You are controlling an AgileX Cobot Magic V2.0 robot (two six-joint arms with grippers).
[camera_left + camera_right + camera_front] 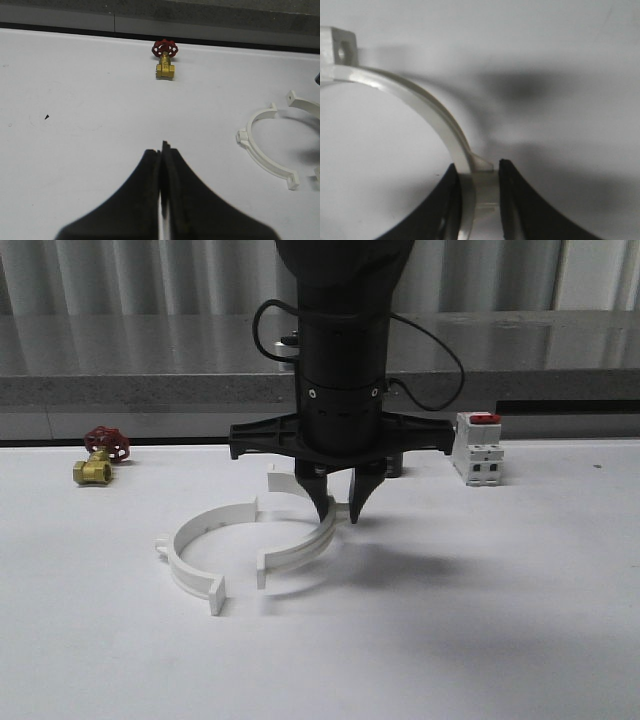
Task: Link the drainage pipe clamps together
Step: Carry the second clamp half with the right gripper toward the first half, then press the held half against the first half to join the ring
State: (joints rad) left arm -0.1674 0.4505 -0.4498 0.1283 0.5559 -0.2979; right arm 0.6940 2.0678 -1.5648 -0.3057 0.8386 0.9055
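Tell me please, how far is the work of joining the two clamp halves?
Done: nothing joined yet; the left half lies apart on the table. In hand: the right gripper is shut on the right half at its middle lug. Left: bring the end tabs together. The left gripper is shut and holds nothing.

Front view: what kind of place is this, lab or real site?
Likely a lab test bench: a bare white table with staged hardware: two drainage pipe clamps, a brass valve, a breaker, and a grey ledge behind.
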